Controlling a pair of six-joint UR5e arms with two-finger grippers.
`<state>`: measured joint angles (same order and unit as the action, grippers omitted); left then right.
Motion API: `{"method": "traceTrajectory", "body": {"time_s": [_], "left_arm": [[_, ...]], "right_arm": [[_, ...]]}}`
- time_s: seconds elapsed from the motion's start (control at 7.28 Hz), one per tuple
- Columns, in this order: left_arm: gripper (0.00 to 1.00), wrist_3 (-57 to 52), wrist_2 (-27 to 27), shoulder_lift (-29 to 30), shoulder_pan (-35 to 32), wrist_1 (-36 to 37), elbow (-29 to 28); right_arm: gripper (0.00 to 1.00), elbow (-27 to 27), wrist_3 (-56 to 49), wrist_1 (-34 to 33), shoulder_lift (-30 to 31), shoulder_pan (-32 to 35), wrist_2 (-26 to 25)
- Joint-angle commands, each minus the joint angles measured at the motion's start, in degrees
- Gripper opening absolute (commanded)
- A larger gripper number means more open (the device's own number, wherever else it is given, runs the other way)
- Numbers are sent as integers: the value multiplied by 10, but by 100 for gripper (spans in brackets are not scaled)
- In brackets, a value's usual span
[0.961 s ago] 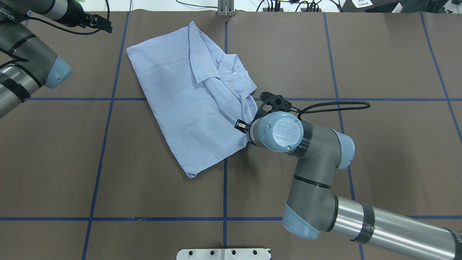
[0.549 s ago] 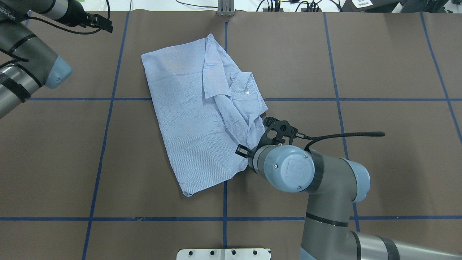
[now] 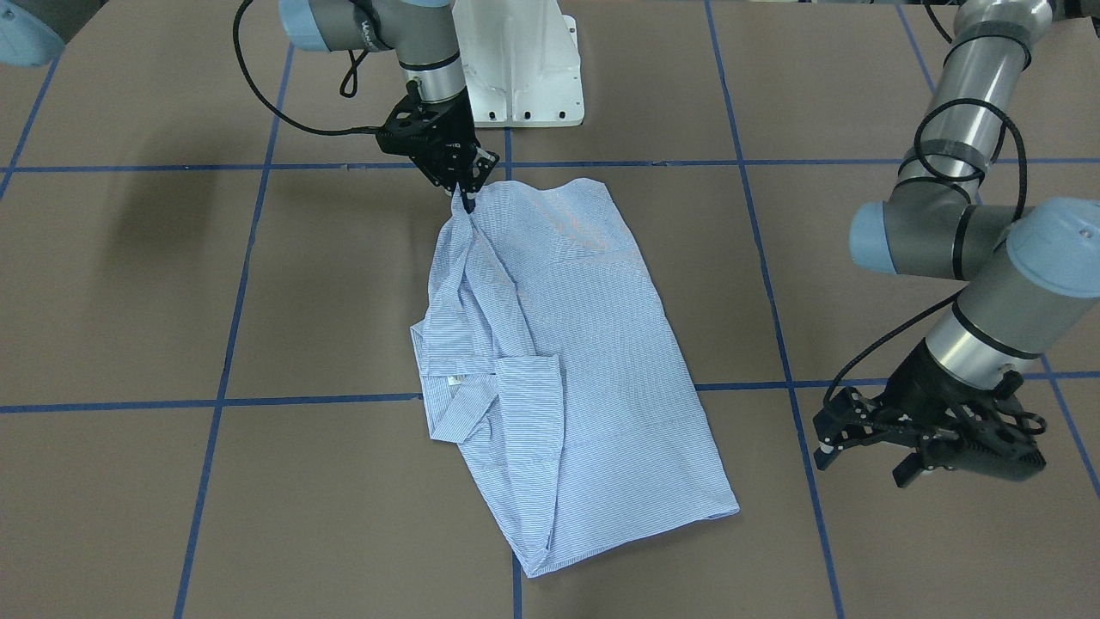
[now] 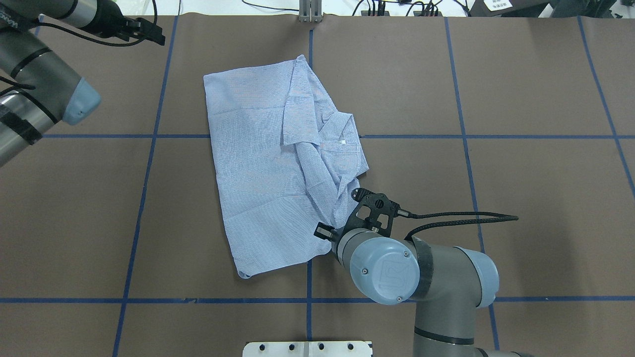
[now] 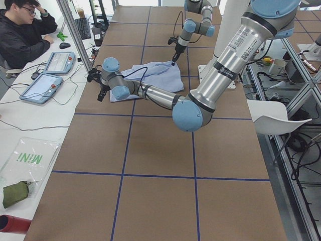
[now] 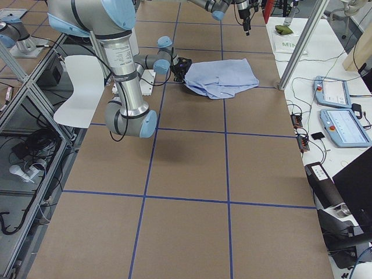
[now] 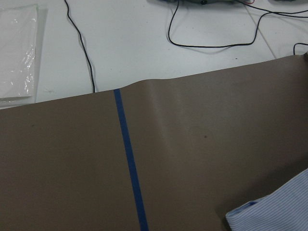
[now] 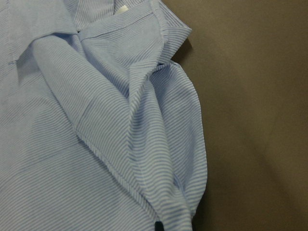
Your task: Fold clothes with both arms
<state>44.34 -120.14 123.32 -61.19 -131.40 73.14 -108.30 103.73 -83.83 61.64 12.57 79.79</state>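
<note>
Black-fingered, the right end effector (image 3: 467,199) is pinched closed on a bunched corner of the shirt (image 4: 258,173), on the edge nearest the robot's base. The left end effector (image 3: 924,451) hangs with its fingers parted and empty, well apart from the shirt. The collar's white label (image 4: 342,142) is too small to read. Compared with a second ago, the shirt has slid toward the robot across the brown worktop (image 4: 496,198) and swung straighter. The left arm has barely shifted.

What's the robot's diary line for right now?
right gripper shut on shirt edge | left gripper open, clear of shirt | shirt partly folded on table
</note>
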Motion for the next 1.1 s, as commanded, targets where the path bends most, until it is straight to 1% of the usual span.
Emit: {"method": "traceTrajectory", "body": {"time_s": [0.0,0.14,0.27,0.41,0.69,0.82,0.96], "left_arm": [[100,15,-8,-28,15,4,45],[100,15,-8,-28,16,4,44],[100,15,-8,-28,16,4,44],[100,15,-8,-28,17,4,43],[100,14,-8,-28,17,4,43],[100,14,-8,-29,17,4,43],[100,13,-8,-29,17,4,43]], "right_arm": [[100,-4,-60,-9,-5,19,-7],[100,-3,-138,-16,-10,70,42],[100,6,-195,-27,-27,126,104],[100,41,-278,-54,-73,152,125],[100,132,-394,-114,-162,151,128],[100,161,-450,-149,-184,148,128],[100,168,-516,-184,-191,136,124]]}}
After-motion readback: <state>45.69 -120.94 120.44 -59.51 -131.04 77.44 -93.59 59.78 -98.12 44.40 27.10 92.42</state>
